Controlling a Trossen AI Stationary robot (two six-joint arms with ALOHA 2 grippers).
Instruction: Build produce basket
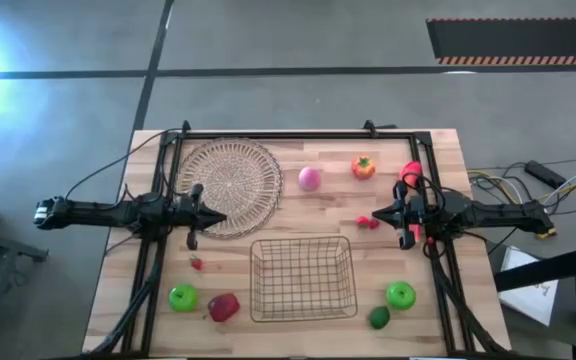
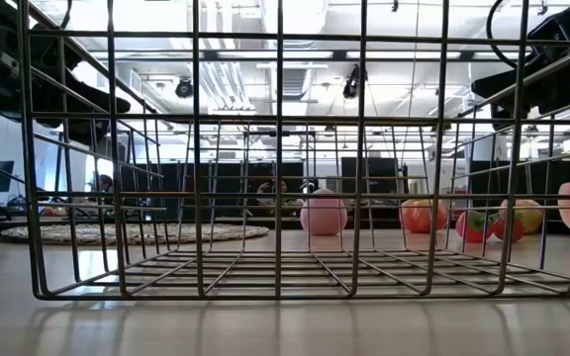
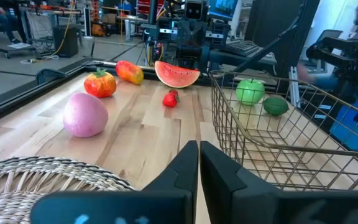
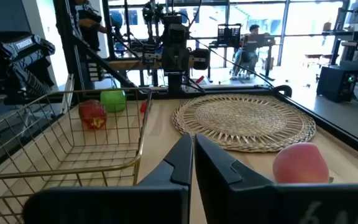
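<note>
The wire basket (image 1: 303,279) sits on the wooden desk (image 1: 278,232), near the front edge and about in the middle. Nothing lies inside it. A round woven mat (image 1: 230,184) lies flat at the back left of the desk.

The left end effector (image 1: 213,215) hangs over the near edge of the mat, and its two fingers are pressed together with nothing between them. The right end effector (image 1: 376,218) hangs on the other side of the desk, pointing toward the middle. Its fingers are pressed together too, and they hold nothing.

The toy food is spread around the basket. A pink peach (image 1: 309,178) and an orange tomato (image 1: 363,167) lie at the back. A watermelon slice (image 1: 409,174) is at the middle right, under the right arm. Two small red berries lie near the tip of the right end effector. A green apple (image 1: 182,297) and a red apple (image 1: 222,306) sit left of the basket, with another tiny red berry (image 1: 197,264) near them. On the right side are a second green apple (image 1: 400,294) and a dark green piece (image 1: 379,318)
</note>
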